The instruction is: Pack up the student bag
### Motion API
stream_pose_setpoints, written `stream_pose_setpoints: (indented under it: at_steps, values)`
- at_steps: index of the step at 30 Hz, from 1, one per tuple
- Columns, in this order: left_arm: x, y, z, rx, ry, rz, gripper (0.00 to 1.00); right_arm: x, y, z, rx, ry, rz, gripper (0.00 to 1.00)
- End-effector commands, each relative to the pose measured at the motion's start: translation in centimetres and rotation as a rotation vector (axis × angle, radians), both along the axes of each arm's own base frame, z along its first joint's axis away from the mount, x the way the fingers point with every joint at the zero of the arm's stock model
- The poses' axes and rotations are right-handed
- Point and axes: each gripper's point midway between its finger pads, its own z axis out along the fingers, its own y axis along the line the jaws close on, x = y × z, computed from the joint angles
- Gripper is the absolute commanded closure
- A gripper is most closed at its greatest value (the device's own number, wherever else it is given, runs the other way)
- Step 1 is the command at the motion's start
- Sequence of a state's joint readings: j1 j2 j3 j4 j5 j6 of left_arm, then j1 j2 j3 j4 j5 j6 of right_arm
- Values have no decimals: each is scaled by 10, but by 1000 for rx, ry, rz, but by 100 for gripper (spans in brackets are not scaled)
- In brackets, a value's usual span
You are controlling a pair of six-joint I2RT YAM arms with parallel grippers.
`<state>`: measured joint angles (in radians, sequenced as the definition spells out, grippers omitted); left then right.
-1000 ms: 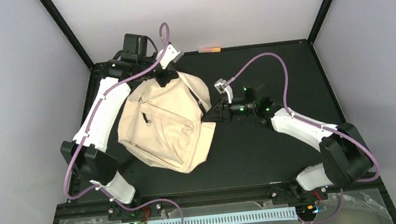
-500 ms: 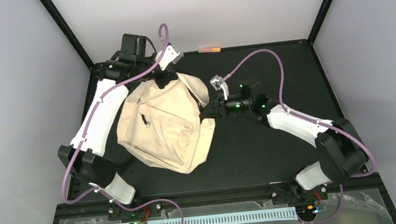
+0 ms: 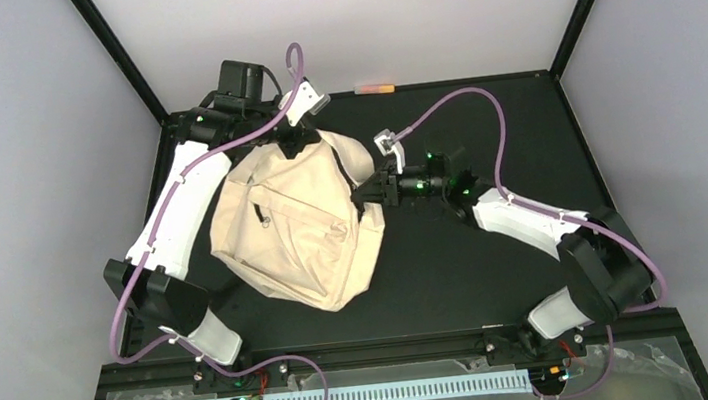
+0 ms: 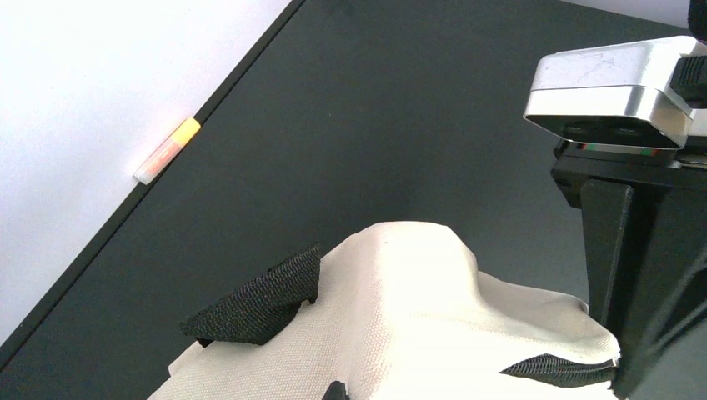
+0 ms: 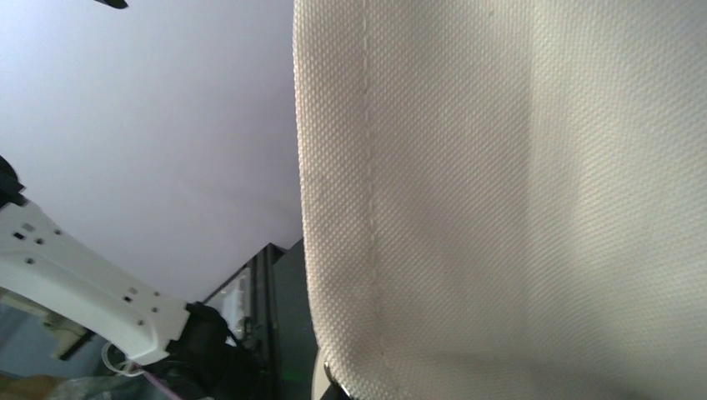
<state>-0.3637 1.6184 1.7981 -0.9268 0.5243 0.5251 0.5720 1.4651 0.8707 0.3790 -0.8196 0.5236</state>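
1. Top view, position: the bag [image 3: 293, 232] lies left of centre on the black table [image 3: 482, 125]. The left claw [image 3: 298, 144] sits at the bag's upper edge, fingers pressed together and pinching the cream cloth there. The right claw [image 3: 362, 199] touches the bag's right edge at about mid-height. Cannot tell whether it is spread or pinching.
2. Top view, count: 1 bag, 2 claws, 1 marker [image 3: 374, 87]. The marker is at upper centre on the table's far edge, well apart from the bag.
3. Top view, look: cream cloth, rumpled and creased, with one short dark zipper [image 3: 259, 214] on the front.
4. Left wrist view: the bag fills the lower centre, its cloth rising to a rounded hump.
   - Count: 2 pieces of black webbing [image 4: 254, 300], one at the lower left of the hump and one at the lower right. The lower-right piece is just beside the right claw's black body at the right of the frame.
   - The marker is at upper left, against the white wall [image 4: 83, 83].
5. Right wrist view: bag cloth fills the right two-thirds of the frame, very close to the lens.
   - Look: coarse weave, with 1 stitched seam [image 5: 367, 167] running top to bottom.
   - This claw's own fingers are not clearly seen.
   - The white left arm [image 5: 83, 287] is at lower left.
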Motion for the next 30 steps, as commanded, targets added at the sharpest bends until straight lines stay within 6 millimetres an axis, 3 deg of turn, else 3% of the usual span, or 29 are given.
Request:
stream_pose_setpoints:
  at_steps: [1, 5, 10, 17, 21, 26, 30]
  values:
    - [-15, -12, 37, -55, -84, -69, 98, 12, 0, 17, 59, -46, -71, 97]
    - [-11, -10, 38, -44, -95, -45, 98, 5, -5, 5, 25, -32, -67, 99]
    - [2, -1, 42, -6, -137, 17, 98, -7, -16, -32, -79, 21, -76, 99]
    - [5, 5, 76, -13, -213, 52, 99, -26, -26, -80, -152, 120, -54, 99]
    - [5, 10, 95, -6, -266, 65, 98, -35, -31, -93, -186, 136, -39, 99]
    - [4, 13, 92, 24, -277, 63, 98, -41, -38, -100, -238, 132, -38, 99]
    - [-25, -6, 83, -37, -197, -79, 98, -31, -35, -81, -226, 99, -70, 98]
